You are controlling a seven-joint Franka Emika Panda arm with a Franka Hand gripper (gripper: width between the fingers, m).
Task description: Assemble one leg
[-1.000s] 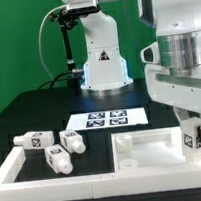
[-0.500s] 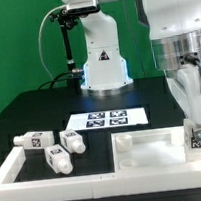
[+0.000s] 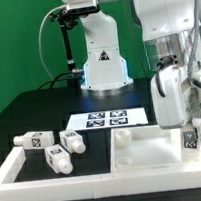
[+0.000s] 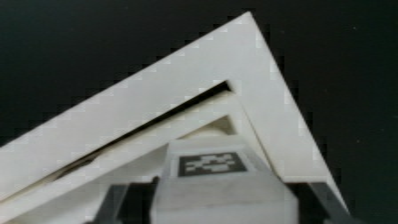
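My gripper (image 3: 188, 125) is shut on one white leg (image 3: 190, 137), tag facing out, and holds it upright at the right corner of the large white tray-like piece (image 3: 145, 156). In the wrist view the leg (image 4: 215, 170) sits between my two dark fingers (image 4: 128, 203), with the gripper (image 4: 222, 206) over the tray's pointed corner (image 4: 214, 75). I cannot tell whether the leg's peg end touches the tray. Three more legs lie at the exterior view's left: one (image 3: 32, 141), a second (image 3: 73, 142) and a third (image 3: 58, 160).
The marker board (image 3: 108, 118) lies behind the tray on the black table. A white raised rim (image 3: 7, 171) frames the table's front left around the loose legs. The robot's base (image 3: 103, 63) stands at the back.
The hand has turned in place, with the leg still in its grip at the tray's right corner. The loose legs have not moved.
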